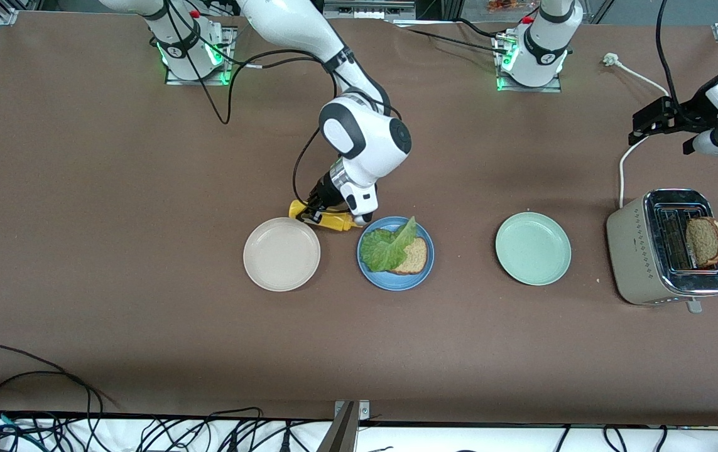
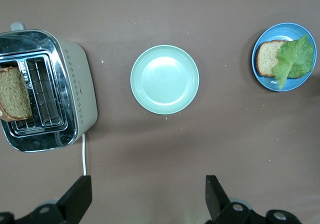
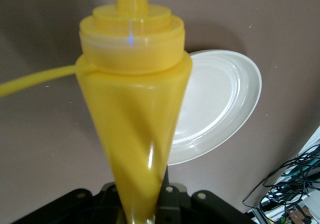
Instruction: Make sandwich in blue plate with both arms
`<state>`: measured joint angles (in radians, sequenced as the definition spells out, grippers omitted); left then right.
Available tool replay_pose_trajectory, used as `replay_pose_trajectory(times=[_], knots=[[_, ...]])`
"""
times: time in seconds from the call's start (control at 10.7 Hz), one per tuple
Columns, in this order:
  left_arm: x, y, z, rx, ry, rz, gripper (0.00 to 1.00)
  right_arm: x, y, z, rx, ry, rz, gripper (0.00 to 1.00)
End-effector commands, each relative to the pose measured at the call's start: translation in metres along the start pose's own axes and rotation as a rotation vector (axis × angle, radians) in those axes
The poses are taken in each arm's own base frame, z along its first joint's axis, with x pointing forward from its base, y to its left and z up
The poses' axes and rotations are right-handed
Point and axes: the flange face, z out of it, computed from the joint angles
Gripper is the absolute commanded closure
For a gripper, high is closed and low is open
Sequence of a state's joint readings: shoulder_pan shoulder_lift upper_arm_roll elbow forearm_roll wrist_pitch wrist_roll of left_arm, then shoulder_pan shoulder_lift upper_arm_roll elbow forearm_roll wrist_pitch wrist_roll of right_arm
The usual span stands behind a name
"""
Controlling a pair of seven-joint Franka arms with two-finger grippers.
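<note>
Sandwich half-built on blue plate: bread and lettuce down, top slice waiting in toaster. Right gripper squeezes a yellow sauce bottle beside the plate; left gripper hangs wide open, empty, above the table near the toaster.

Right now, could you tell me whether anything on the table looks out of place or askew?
Mainly the bread slice in the toaster: it leans out of its slot over the rim. The lettuce also overhangs the blue plate. The right gripper grips the yellow sauce bottle.

No legible text, labels, brands, numbers or signs anywhere on table or objects.
</note>
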<state>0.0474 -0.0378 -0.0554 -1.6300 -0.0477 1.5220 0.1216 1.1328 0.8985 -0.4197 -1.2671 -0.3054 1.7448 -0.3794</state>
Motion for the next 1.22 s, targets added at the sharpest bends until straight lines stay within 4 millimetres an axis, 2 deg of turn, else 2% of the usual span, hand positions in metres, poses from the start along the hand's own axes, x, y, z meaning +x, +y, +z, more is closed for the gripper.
replay_pose_trajectory(times=[0.0,0.65,0.75,0.84,0.94,1.12], knots=[[-0.003,0.0,-0.001,0.005,-0.006,0.002,0.0,0.014,0.0,0.006,-0.056,-0.022,0.0,1.0],[-0.003,0.0,-0.001,0.004,-0.009,0.002,0.0,0.016,-0.001,0.006,-0.059,-0.01,0.0,1.0],[-0.003,0.001,-0.002,0.004,-0.009,0.002,0.0,0.014,0.005,0.003,-0.033,0.019,0.015,1.0],[-0.003,0.002,-0.002,0.006,-0.009,0.005,0.0,0.006,0.016,0.0,0.048,0.069,0.046,1.0],[-0.003,0.002,-0.002,0.005,-0.009,0.004,0.0,-0.019,0.044,-0.01,0.157,0.153,0.11,1.0],[-0.003,0.002,-0.002,0.005,-0.009,0.005,0.0,-0.058,0.076,-0.025,0.319,0.332,0.126,1.0]])
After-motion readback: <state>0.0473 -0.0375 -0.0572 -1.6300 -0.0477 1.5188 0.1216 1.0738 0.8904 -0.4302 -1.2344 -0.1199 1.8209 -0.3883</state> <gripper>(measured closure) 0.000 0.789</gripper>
